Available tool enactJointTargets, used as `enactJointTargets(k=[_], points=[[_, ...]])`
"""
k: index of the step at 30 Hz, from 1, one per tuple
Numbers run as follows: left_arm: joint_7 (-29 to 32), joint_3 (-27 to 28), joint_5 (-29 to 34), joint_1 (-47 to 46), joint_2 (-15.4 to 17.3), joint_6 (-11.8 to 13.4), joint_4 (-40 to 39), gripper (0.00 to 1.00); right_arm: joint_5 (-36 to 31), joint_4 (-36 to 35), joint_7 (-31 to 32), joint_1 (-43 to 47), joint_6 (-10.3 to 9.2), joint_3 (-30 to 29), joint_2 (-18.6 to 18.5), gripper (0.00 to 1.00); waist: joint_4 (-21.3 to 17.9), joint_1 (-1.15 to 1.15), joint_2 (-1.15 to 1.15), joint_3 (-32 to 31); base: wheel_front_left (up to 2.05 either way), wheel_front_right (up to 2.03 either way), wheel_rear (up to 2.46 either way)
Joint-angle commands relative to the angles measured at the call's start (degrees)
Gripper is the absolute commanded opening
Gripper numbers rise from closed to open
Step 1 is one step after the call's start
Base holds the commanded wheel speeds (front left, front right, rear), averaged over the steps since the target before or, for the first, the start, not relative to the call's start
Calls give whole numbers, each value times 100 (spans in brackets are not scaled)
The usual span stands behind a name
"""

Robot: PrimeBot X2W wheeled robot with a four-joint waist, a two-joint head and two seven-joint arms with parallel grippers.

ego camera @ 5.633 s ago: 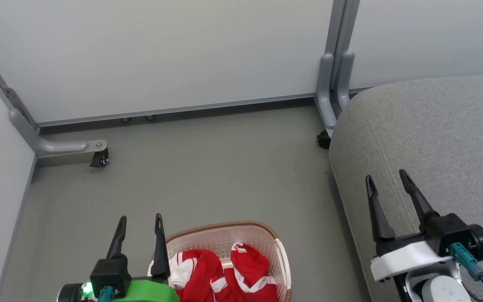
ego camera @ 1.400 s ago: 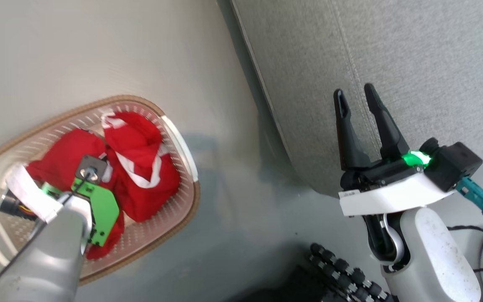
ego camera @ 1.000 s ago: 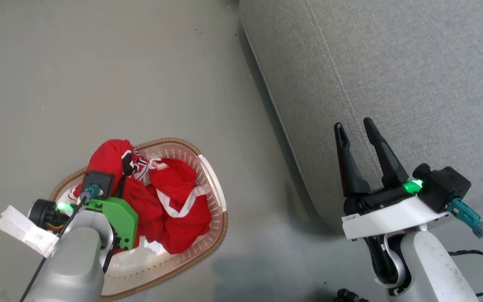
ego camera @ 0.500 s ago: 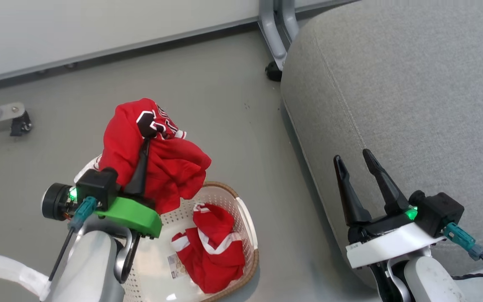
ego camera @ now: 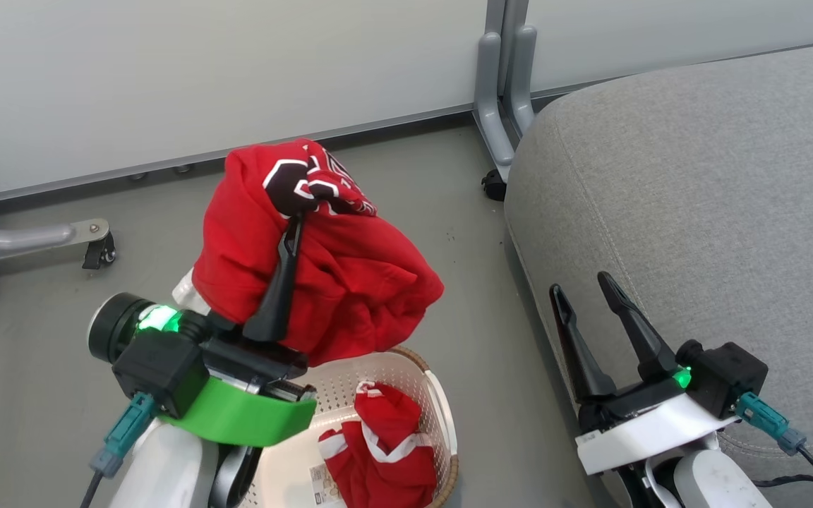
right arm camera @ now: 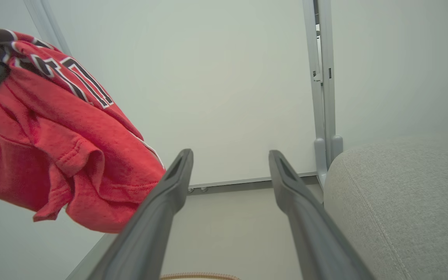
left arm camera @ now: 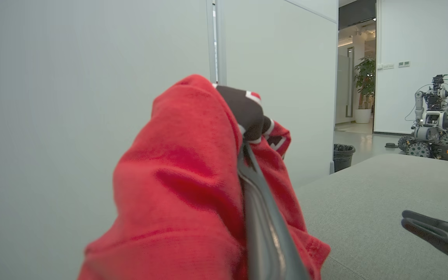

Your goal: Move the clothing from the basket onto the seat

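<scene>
So the basket [ego camera: 406,368] sits just below the left pincer [ego camera: 294,227], one red striped garment [ego camera: 387,439] and a paper label [ego camera: 323,484] lying inside. That pincer is clamped on the red jersey [ego camera: 353,282], which hangs bunched around its fingers, lifted clear of the basket. Right pincer [ego camera: 579,283] is empty, fingers apart, beside the edge of the grey seat [ego camera: 696,197] stretching beyond it.

The left wrist has a bright green curved plate [ego camera: 244,416] and the right wrist has a white plate [ego camera: 650,429]. Each wrist carries two long, thin, dark jaws with pointy tips, a black box [ego camera: 159,363] with a little green light [ego camera: 159,319], and a blue-green plug [ego camera: 123,432] on a dark cable. The forearms [ego camera: 163,469] are round and pale grey-white.
</scene>
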Motion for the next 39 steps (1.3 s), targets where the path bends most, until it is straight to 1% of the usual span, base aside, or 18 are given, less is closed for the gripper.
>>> enactJointTargets(k=[1, 7, 9, 13, 18, 24, 26, 28, 32, 34, 37, 39], points=[[-21, -75, -88, 65, 59, -19, -163, 0, -35, -16, -19, 73, 0, 38, -27, 100, 13, 1, 0, -10, 0, 0, 0], [-20, -587, -299, 54, 214, -20, -831, 0, -66, -18, -19, 39, 0, 161, -91, 100, 7, 1, 0, -12, 0, 0, 0], [-20, -755, -388, 56, 246, -20, -952, 0, -46, -24, -19, 10, 0, 183, -109, 100, -1, 1, 0, -11, 0, 0, 0], [-20, -905, -508, 93, 276, -20, -1047, 0, -31, -28, -20, -3, 0, 200, -134, 100, -12, 1, 0, -15, 0, 0, 0], [-20, -983, -569, 124, 253, -20, -984, 0, -18, -9, -20, 1, 0, 225, -153, 100, -20, 1, 0, -10, 0, 0, 0], [-20, -932, -626, 138, 221, -21, -952, 0, -8, 8, -19, 1, 0, 194, -144, 100, -21, 1, 0, 1, 0, 0, 0], [-20, -908, -644, 140, 230, -21, -945, 0, 75, -8, -20, -2, 0, 150, -81, 100, -34, 1, 0, 9, 0, 0, 0], [-20, -873, -665, 156, 228, -21, -921, 0, 120, -70, -20, -63, 0, 193, -100, 100, -47, 1, 0, 16, 0, 0, 0], [-20, -883, -690, 146, 257, -21, -847, 0, 276, -317, -19, -187, 0, 459, -239, 100, -72, 1, 0, 24, 0, 0, 0], [-20, -893, -694, 128, 264, -21, -818, 0, 410, -503, -19, -238, 0, 682, -351, 100, -80, 1, 0, 27, 0, 0, 0], [-20, -912, -701, 101, 271, -21, -781, 0, 645, -830, -19, -351, 0, 1138, -610, 100, -86, 1, 0, 28, 0, 0, 0], [-20, -940, -702, 77, 278, -21, -776, 0, 684, -986, -20, -460, 0, 1510, -866, 100, -89, 1, 0, 37, 0, 0, 0]])
